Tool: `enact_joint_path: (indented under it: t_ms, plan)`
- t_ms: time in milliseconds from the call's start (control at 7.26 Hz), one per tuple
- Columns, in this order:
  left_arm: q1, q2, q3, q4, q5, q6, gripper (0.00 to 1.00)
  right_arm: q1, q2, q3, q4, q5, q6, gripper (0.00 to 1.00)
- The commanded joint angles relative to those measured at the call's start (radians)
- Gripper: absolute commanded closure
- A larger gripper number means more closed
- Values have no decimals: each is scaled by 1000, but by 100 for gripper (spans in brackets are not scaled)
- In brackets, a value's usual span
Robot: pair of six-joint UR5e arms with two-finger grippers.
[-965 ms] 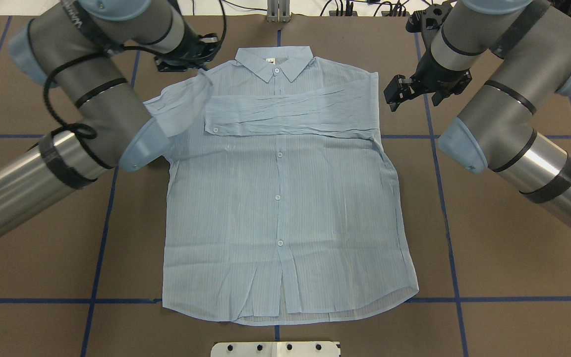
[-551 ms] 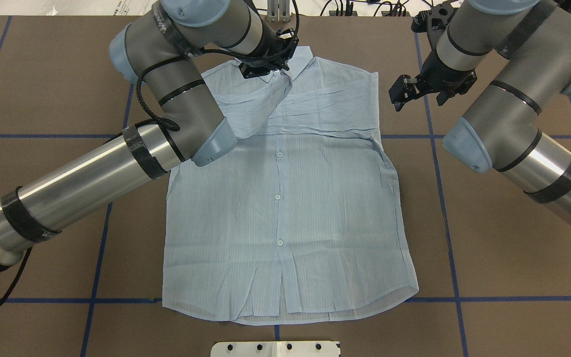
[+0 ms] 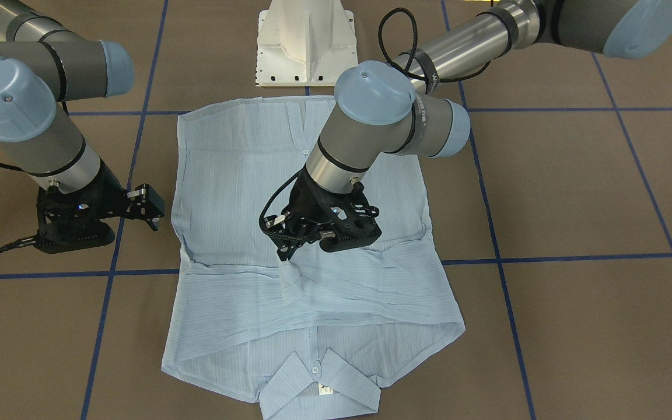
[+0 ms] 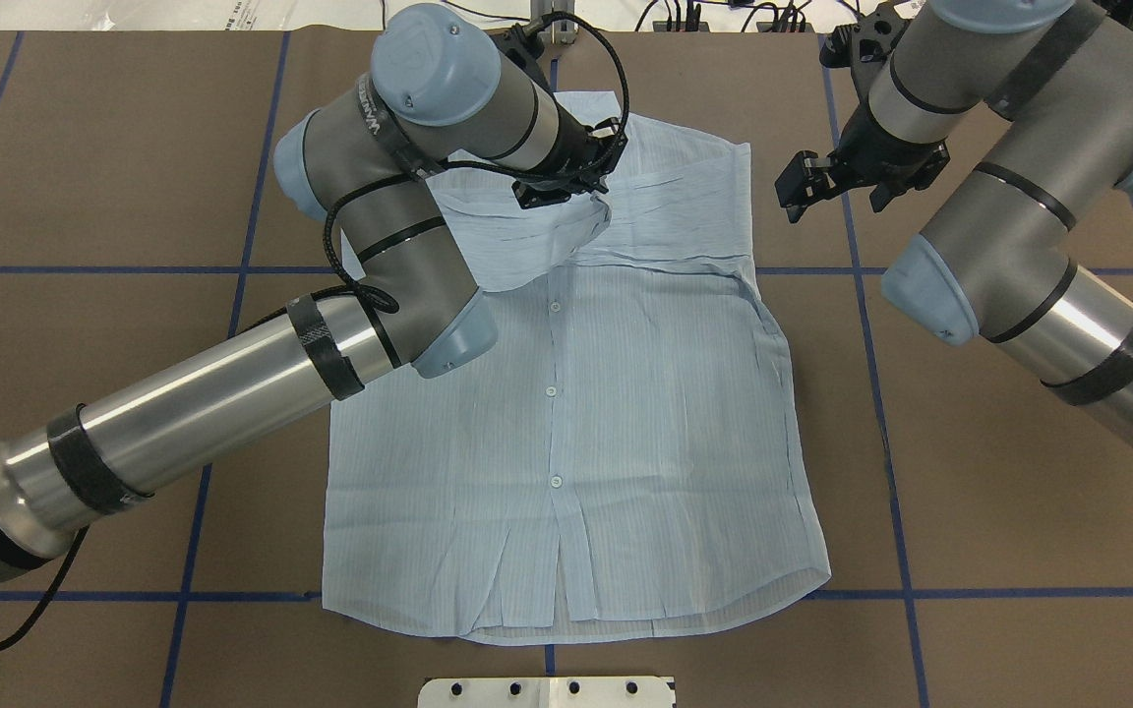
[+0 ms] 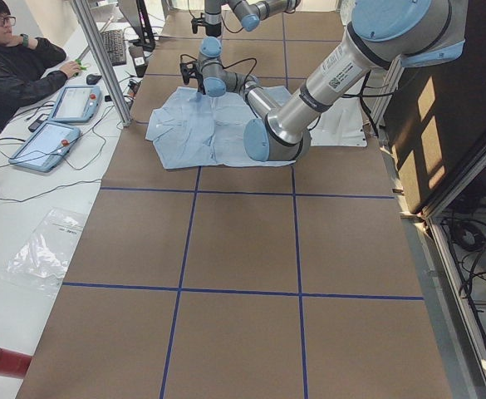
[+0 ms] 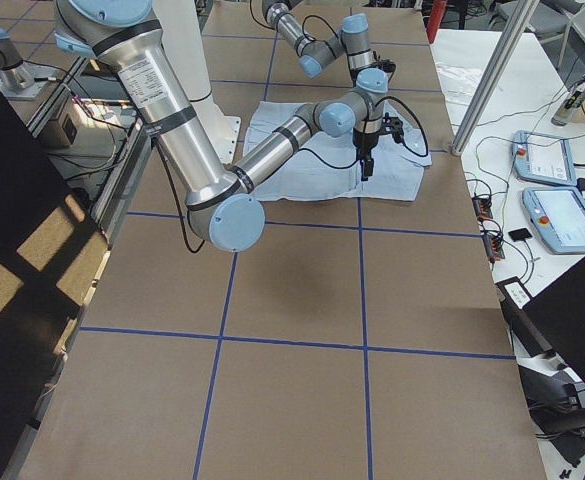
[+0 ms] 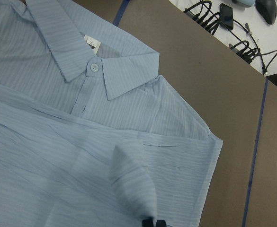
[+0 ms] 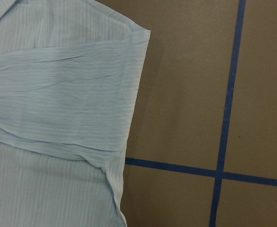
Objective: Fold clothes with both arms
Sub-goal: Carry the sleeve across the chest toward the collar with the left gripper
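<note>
The light blue striped shirt (image 4: 576,413) lies face up on the brown table, collar (image 7: 88,61) at the far edge from the robot. One sleeve lies folded flat across the chest (image 8: 58,99). My left gripper (image 4: 594,197) hangs over the upper chest, shut on the other sleeve's end (image 3: 290,283). That sleeve drapes back toward the shoulder. The black fingertips (image 7: 152,222) pinch a raised fold of fabric. My right gripper (image 4: 795,195) hovers open over bare table just beside the shirt's shoulder (image 3: 152,210), holding nothing.
The white pedestal base (image 3: 307,41) stands at the hem side. Blue tape lines (image 4: 881,393) grid the table. Cables and devices (image 7: 223,21) lie past the collar-side edge. A seated person (image 5: 10,58) with tablets (image 5: 47,141) is beyond that edge.
My left gripper has carried the sleeve from the shirt's left shoulder rightward across the collar area to the upper chest. The right gripper has barely moved.
</note>
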Motion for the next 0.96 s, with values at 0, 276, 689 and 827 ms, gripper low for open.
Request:
enact_joint_path:
  t_ms: [0, 276, 689, 827]
  plan:
    - [42, -35, 106, -80, 66, -8, 100, 0, 0, -2, 0, 0, 0, 0]
    - [131, -89, 100, -119, 135, -73, 1, 0, 0, -2, 0, 0, 0, 0]
    - [134, 1, 13, -203, 147, -15, 0, 32, -83, 39, 0, 4, -50, 0]
    - [128, 18, 5, -203, 147, -6, 0, 32, -120, 79, 0, 6, -53, 0]
